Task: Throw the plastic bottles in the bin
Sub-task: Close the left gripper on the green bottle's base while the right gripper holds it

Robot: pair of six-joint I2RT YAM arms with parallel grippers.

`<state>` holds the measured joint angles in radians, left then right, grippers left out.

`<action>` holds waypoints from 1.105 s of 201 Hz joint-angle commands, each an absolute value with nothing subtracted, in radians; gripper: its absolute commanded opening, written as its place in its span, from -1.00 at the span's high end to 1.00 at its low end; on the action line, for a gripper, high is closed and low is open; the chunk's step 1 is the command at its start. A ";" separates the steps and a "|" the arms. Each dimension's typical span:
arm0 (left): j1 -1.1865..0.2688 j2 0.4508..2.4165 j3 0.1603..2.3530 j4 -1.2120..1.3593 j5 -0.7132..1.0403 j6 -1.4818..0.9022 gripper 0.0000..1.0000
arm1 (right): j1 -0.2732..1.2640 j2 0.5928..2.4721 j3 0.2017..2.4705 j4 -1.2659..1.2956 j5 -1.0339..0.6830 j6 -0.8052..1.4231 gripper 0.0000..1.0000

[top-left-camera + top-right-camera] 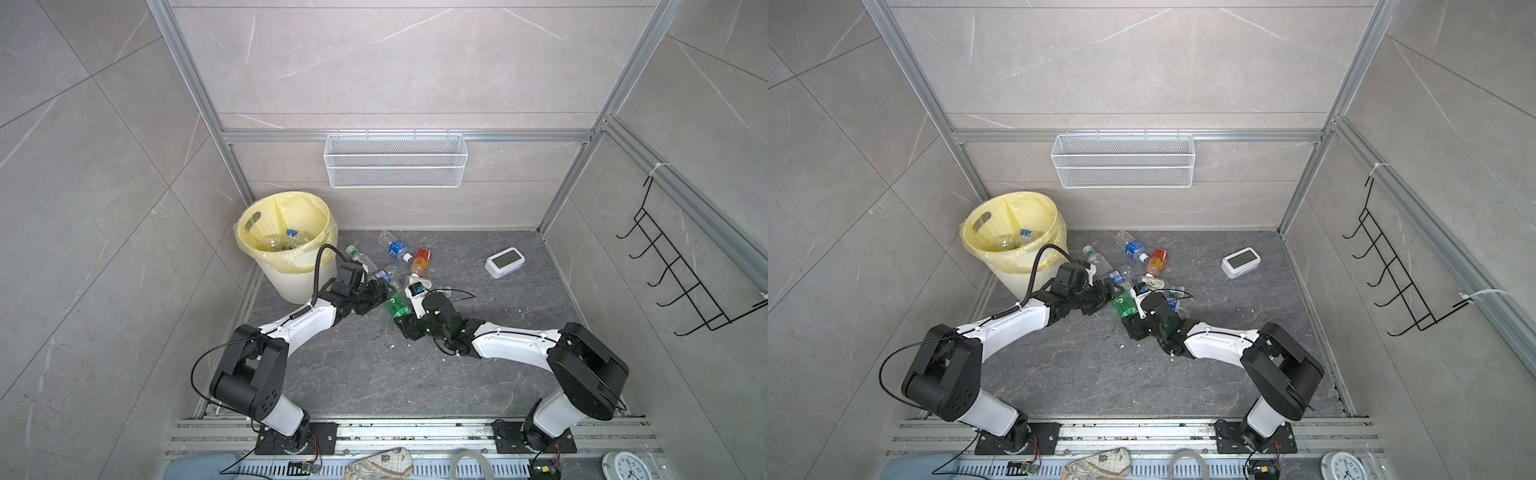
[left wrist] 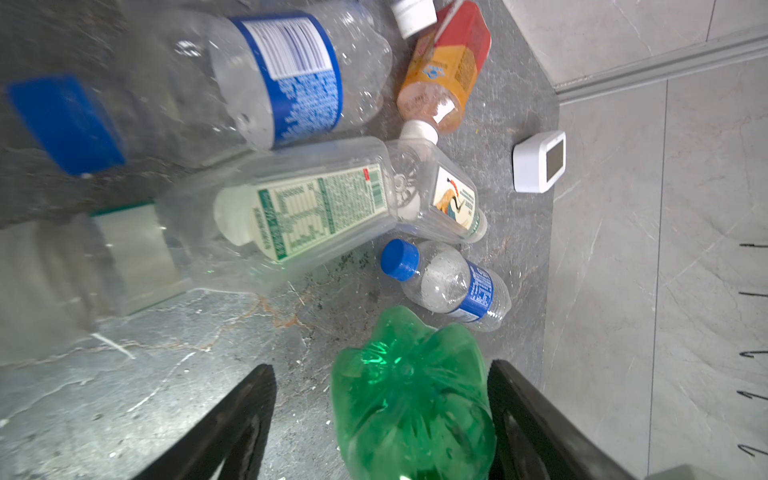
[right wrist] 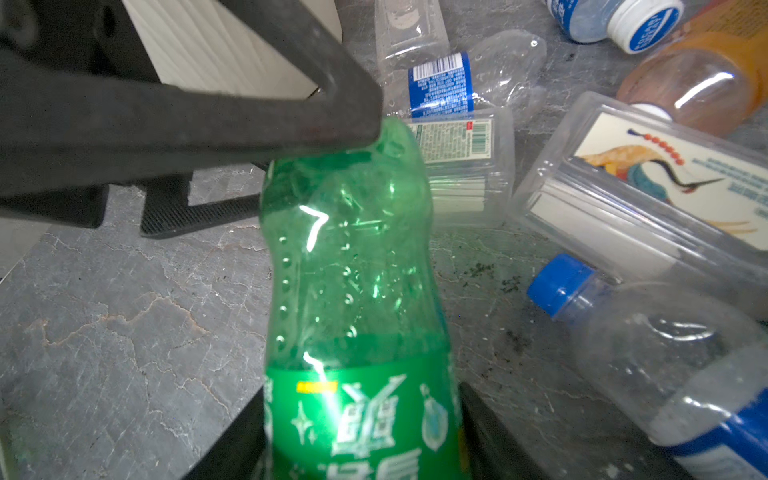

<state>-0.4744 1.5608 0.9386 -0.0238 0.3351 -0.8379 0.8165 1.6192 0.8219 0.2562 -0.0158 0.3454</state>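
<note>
The right pincer (image 3: 361,415) pinched the crinkled translucent green plastic bottle (image 3: 349,270) at its glossy label; the left pincer (image 2: 382,374) stood spread around its lobed base.

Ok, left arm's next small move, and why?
Probably close the left end effector: the base of the green bottle sits between its open fingers, gap on one side, while the right end effector grips the label end.

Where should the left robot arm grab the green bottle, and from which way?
Grip the green bottle on its bare body between base and label, squeezing across the round sides. Come from the base end: the right end effector clamps the labelled part, and the base points straight in between the open fingers of the left end effector.
</note>
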 commanded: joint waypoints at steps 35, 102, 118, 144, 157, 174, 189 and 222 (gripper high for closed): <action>-0.495 1.595 0.979 -0.002 0.375 -0.824 -0.63 | 0.807 1.621 0.821 0.291 -0.034 0.364 0.04; -0.508 1.620 0.977 0.016 0.398 -0.837 -0.35 | 0.806 1.631 0.818 0.308 -0.057 0.374 0.03; -0.511 1.624 0.977 0.018 0.402 -0.838 -0.31 | 0.805 1.632 0.816 0.315 -0.067 0.377 0.03; -0.514 1.627 0.978 0.018 0.403 -0.841 -0.27 | 0.805 1.634 0.817 0.320 -0.084 0.380 0.03; -0.513 1.626 0.977 0.021 0.402 -0.842 -0.20 | 0.805 1.632 0.813 0.327 -0.092 0.380 0.02; -0.514 1.624 0.973 0.024 0.400 -0.845 -0.10 | 0.805 1.629 0.811 0.333 -0.107 0.380 -0.01; -0.514 1.623 0.971 0.026 0.400 -0.845 -0.03 | 0.805 1.629 0.812 0.334 -0.115 0.380 -0.04; -0.514 1.619 0.970 0.027 0.396 -0.846 0.06 | 0.805 1.629 0.814 0.334 -0.127 0.383 -0.06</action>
